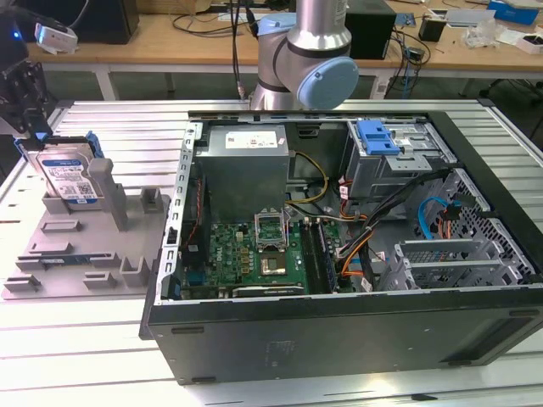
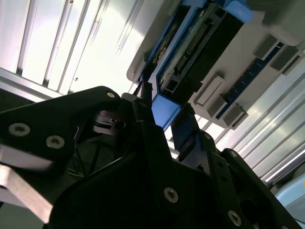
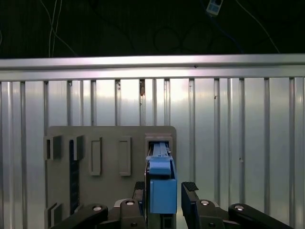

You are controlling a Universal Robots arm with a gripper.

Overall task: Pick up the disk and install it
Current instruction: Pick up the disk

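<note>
Standing on edge in a slot of the grey holder plate (image 1: 68,254), the disk (image 1: 68,174) sat outside the open computer case (image 1: 339,331), off to the case's side on the exterior view's left, with its white-and-blue label facing outward and its blue carrier bracket framing it. The gripper (image 3: 164,190) hung directly over the disk's upper edge, well away from the case, and in both wrist views its dark fingers (image 3: 189,190) were spread to either side of the blue bracket rather than pressed onto it. In the first wrist view a thin bright gap showed between the bracket and one finger. The other finger lay so close to the bracket that I could not say for sure whether it touched. As I judged it, the job was at its very start. The approach to the disk was made and the fingers straddled it, but no grip was closed and the disk was not yet lifted out of its slot. Everything else was left to do: the grasp, the carry across to the case, and the seating. Inside the case, at its far corner, the metal drive cage (image 1: 407,161) with its blue latch (image 1: 377,136) stood waiting, with no disk yet carried over to it. The arm (image 1: 305,51) rose from behind the case's back wall.
</note>
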